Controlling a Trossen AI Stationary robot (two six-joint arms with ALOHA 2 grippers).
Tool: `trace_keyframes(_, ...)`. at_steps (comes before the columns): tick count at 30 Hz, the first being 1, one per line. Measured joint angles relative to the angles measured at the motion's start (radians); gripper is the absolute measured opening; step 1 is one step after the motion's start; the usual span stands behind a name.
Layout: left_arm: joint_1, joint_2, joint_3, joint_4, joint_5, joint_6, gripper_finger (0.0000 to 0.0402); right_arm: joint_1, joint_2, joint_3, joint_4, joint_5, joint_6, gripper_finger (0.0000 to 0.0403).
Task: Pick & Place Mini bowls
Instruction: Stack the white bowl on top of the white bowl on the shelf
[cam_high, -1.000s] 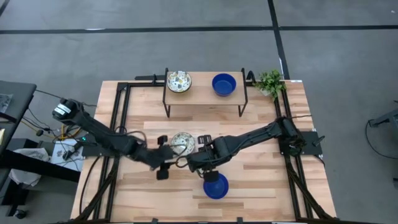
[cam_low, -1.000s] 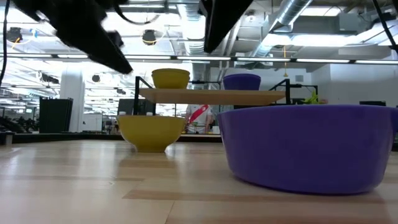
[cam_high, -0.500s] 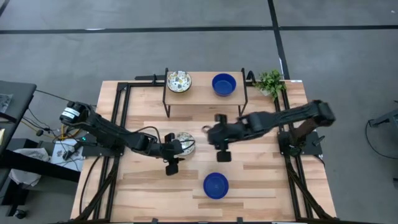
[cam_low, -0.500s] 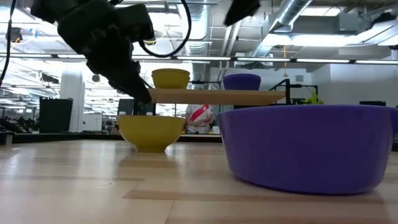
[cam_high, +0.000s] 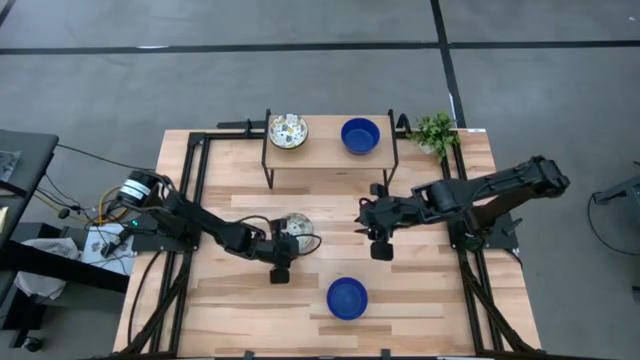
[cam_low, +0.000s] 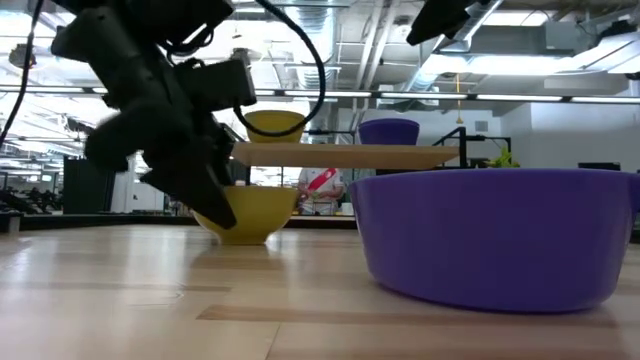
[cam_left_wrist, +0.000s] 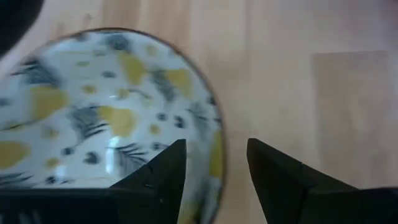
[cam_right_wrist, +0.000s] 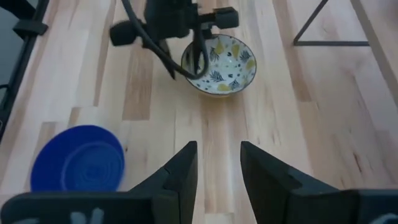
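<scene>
A white mini bowl with a yellow and grey leaf pattern (cam_high: 300, 226) (cam_left_wrist: 93, 118) stands on its base mid-table. My left gripper (cam_high: 288, 238) (cam_left_wrist: 214, 150) is open and slants down over its rim (cam_left_wrist: 217, 134). One finger is above the inside, one outside, and neither touches it. In the low view the gripper (cam_low: 205, 185) stands in front of this bowl's yellow outside (cam_low: 250, 212). A blue mini bowl (cam_high: 347, 297) (cam_right_wrist: 78, 158) sits alone near the front edge. My right gripper (cam_high: 366, 214) (cam_right_wrist: 217, 155) hovers open and empty at centre right.
A low wooden shelf (cam_high: 330, 153) at the far side carries another patterned bowl (cam_high: 288, 131) and another blue bowl (cam_high: 360, 135). A small green potted plant (cam_high: 435, 132) stands at the far right corner. Black frame rails (cam_high: 190, 200) run along both table sides.
My left gripper has sunk and moved toward the patterned bowl until its fingers straddle the rim. My right gripper has left the blue bowl near the front edge, rising and drawing back toward the table's right and far side. Both bowls stay where they were.
</scene>
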Motion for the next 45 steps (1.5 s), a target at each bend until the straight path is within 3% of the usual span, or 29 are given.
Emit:
trace_keyframes(6, 0.001, 0.021, 0.0, -0.001, -0.112, 0.09, 0.0169, 0.023, 0.0, 0.0, -0.001, 0.001, -0.003, 0.0113)
trace_keyframes(13, 0.019, 0.021, 0.0, 0.0, -0.122, 0.123, 0.0163, 0.032, 0.0, 0.0, -0.007, 0.001, -0.004, 0.0113)
trace_keyframes(22, 0.017, 0.021, 0.0, 0.001, -0.041, 0.124, 0.0127, 0.032, 0.0, 0.0, -0.005, 0.001, 0.013, 0.0113)
trace_keyframes(32, 0.011, 0.017, 0.006, 0.003, -0.05, 0.128, 0.002, 0.032, 0.0, 0.0, -0.005, 0.001, 0.013, 0.0113)
trace_keyframes(37, 0.012, 0.015, 0.034, -0.002, -0.022, 0.123, 0.0033, 0.032, 0.0, 0.0, -0.005, 0.001, 0.014, 0.0113)
trace_keyframes(45, 0.01, -0.083, 0.051, -0.004, 0.018, 0.087, 0.002, 0.032, 0.0, 0.0, -0.005, 0.0, 0.034, 0.0113)
